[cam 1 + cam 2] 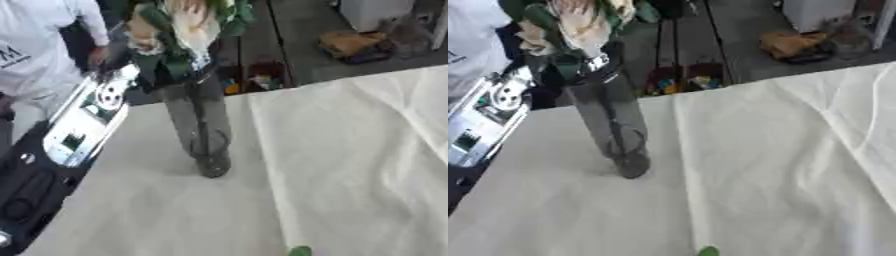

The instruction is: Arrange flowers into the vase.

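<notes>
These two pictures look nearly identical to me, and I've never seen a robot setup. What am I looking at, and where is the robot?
Both come from a stereo camera in the robot's head, one per eye, looking down at its work. A table under a white cloth carries a tall clear glass vase with flowers and green leaves already standing in it. The black and silver shape at the left edge is the robot's left arm; its hand is at the neck of the vase, but I cannot tell whether it holds anything. A small green thing peeks in at the bottom edge; I cannot tell what it is.
</notes>
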Available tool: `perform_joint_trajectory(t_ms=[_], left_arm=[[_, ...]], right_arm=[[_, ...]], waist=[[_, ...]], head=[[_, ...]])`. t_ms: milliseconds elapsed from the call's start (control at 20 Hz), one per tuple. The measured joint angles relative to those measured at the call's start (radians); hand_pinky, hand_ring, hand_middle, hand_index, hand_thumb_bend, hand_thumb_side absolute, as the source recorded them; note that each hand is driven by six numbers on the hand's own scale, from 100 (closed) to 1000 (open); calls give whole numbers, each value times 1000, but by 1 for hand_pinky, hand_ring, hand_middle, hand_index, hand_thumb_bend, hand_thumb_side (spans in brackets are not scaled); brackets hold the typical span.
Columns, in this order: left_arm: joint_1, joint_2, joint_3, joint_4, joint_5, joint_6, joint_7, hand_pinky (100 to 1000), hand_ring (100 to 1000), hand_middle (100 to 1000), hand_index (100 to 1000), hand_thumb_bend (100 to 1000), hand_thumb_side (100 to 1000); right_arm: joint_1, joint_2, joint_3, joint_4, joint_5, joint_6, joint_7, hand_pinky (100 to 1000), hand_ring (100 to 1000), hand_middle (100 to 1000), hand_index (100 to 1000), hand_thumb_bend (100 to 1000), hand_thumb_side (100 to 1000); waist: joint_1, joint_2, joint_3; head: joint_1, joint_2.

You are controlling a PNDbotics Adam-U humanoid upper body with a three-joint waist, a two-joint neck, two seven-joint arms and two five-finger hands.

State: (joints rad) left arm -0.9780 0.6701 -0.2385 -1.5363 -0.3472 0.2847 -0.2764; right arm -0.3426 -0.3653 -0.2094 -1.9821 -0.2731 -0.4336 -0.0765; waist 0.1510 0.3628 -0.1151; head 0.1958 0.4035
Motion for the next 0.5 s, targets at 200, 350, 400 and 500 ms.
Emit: perform_joint_trajectory(t_ms=[200,350,400,500], left_arm=[[14,15,3,-9,-1,1,-20,1000,1000,1000,1000,465,1000],[28,26,4,-26,-1,-1,-33,1000,1000,1000,1000,464,1000],[32,31,6,-32,-1,-2,-37,1000,1000,1000,1000,464,1000],[38,36,9,-44,-1,-3,-44,1000,1000,1000,1000,466,1000]], right_arm=[[0,0,0,0,0,3,-2,784,855,489,821,100,997],[0,0,0,0,0,3,-3,785,855,489,821,100,997],[0,0,0,0,0,3,-3,785,855,489,821,100,996],[0,0,-1,0,0,3,-3,785,855,489,821,100,997]], waist=[[-1,-1,5],[-4,-3,6],[-5,-3,7],[-5,-3,8]], head=[[-3,0],[-4,0],[-4,0],[-5,0]])
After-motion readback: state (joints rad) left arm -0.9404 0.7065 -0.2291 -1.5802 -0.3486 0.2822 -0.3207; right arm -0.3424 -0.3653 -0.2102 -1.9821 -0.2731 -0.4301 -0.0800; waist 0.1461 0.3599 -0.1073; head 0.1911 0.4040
